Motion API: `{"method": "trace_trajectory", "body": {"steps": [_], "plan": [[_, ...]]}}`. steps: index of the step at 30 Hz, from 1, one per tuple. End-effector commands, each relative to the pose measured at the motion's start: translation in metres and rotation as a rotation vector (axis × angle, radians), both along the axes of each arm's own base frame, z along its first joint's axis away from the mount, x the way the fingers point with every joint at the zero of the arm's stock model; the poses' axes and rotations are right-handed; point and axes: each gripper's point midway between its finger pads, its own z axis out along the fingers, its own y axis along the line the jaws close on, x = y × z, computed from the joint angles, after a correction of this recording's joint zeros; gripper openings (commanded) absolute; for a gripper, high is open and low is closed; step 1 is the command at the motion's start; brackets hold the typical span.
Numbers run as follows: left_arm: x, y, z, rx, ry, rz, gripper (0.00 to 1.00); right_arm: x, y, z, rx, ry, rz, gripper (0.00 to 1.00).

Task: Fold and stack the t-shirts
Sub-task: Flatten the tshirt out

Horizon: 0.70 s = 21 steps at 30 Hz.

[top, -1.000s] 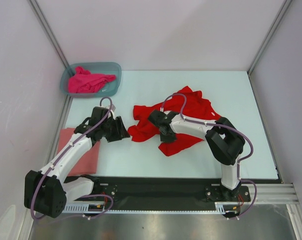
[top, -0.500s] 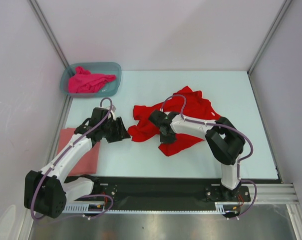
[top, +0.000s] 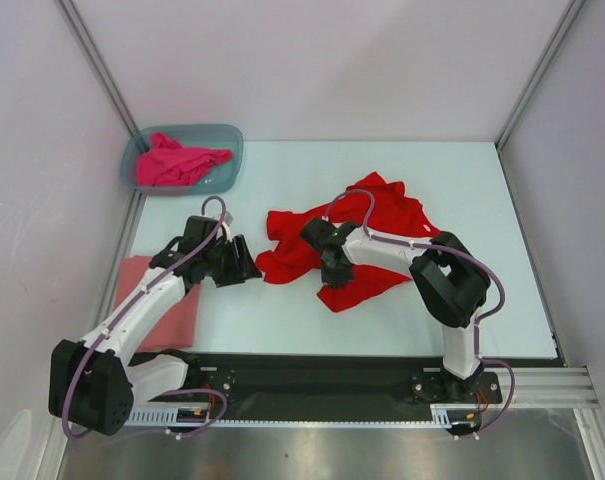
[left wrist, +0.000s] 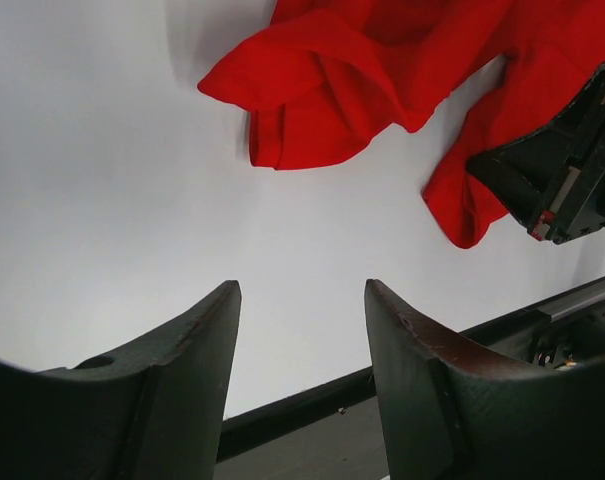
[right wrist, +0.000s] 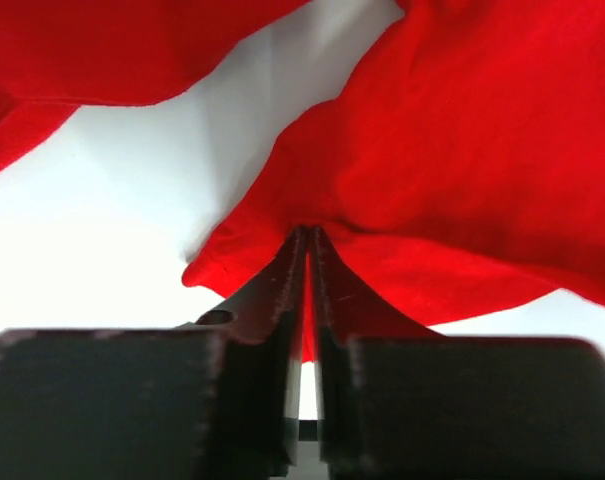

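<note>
A bright red t-shirt (top: 382,225) lies crumpled in the middle of the table. My right gripper (top: 334,274) is down at the shirt's near edge. In the right wrist view its jaws (right wrist: 308,232) are pinched together on a fold of that red t-shirt (right wrist: 462,150). My left gripper (top: 250,272) hovers just left of the shirt, open and empty (left wrist: 302,285), with the red cloth (left wrist: 332,90) ahead of it. A salmon-pink t-shirt (top: 167,305) lies flat at the table's left edge, partly under the left arm. A magenta t-shirt (top: 177,162) sits bunched in the tub.
The blue-grey plastic tub (top: 228,175) stands at the back left corner. A black rail (top: 322,375) runs along the near edge between the arm bases. Metal frame posts (top: 97,70) rise at the back corners. The right gripper's body (left wrist: 567,165) shows in the left wrist view.
The right gripper has closed tighter on the red shirt's near edge and shifted slightly. The left arm has barely moved.
</note>
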Motion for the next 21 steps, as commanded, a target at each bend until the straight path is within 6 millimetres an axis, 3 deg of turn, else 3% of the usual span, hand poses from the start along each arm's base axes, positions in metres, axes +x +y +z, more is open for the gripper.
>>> {"method": "trace_trajectory", "body": {"steps": [1,3,9,13,15,16,17,19,21], "plan": [[0.007,-0.002,0.008,-0.022,-0.024,-0.004,0.59,0.003,-0.004,-0.007,-0.021,-0.007,0.001,0.06],[0.008,-0.002,0.007,-0.021,-0.022,-0.004,0.59,0.005,-0.004,0.003,-0.016,-0.023,0.003,0.00],[0.010,-0.001,0.000,-0.012,-0.006,-0.005,0.59,-0.005,-0.015,0.039,0.010,-0.055,-0.007,0.00],[0.011,-0.001,-0.004,-0.013,-0.001,0.002,0.59,-0.031,-0.030,0.053,0.059,-0.037,-0.045,0.00],[0.010,0.001,-0.007,-0.009,0.009,0.010,0.60,-0.050,-0.047,0.043,0.048,-0.009,-0.092,0.00],[0.010,0.002,-0.009,-0.001,0.011,0.014,0.60,-0.053,-0.047,0.055,0.096,-0.050,-0.108,0.00],[0.010,0.003,-0.011,0.001,0.018,0.019,0.60,-0.072,-0.061,0.039,0.069,-0.026,-0.117,0.00],[0.008,0.005,-0.017,0.012,0.031,0.030,0.60,-0.086,-0.067,0.035,0.108,-0.041,-0.182,0.00],[0.005,0.008,-0.022,0.025,0.047,0.040,0.57,-0.117,-0.080,0.022,0.138,-0.002,-0.234,0.00]]}}
